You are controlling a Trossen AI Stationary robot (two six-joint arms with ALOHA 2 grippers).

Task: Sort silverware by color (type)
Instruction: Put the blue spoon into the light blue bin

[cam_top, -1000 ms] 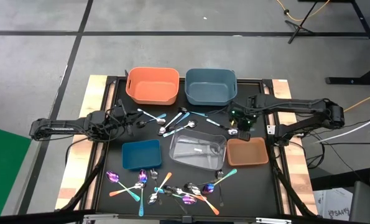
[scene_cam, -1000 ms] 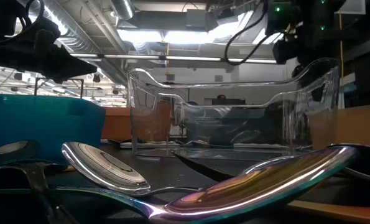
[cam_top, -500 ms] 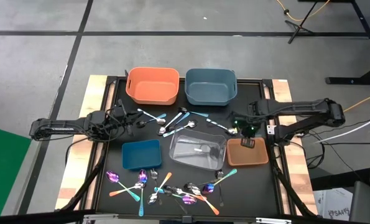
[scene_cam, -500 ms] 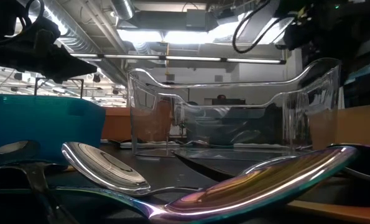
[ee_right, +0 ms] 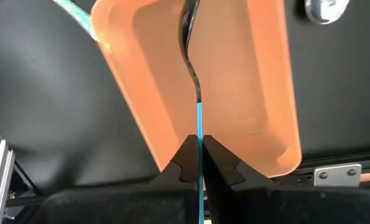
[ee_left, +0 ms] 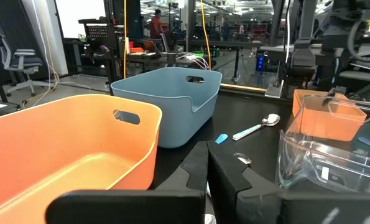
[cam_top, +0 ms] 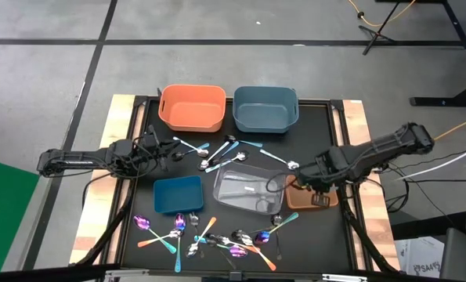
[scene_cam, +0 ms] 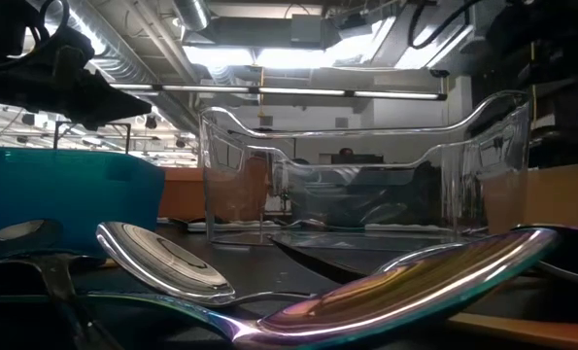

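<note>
right end effector [ee_right: 199,163] moved from mid-counter to over brown bin [cam_top: 311,197] — clamped on teal-handled utensil [ee_right: 194,74]; left end effector [ee_left: 208,163] closed, empty.

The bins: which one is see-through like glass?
The clear bin, in the middle of the near row between the small blue bin and the brown bin. The black table shows through it; the others are solid coloured.
</note>
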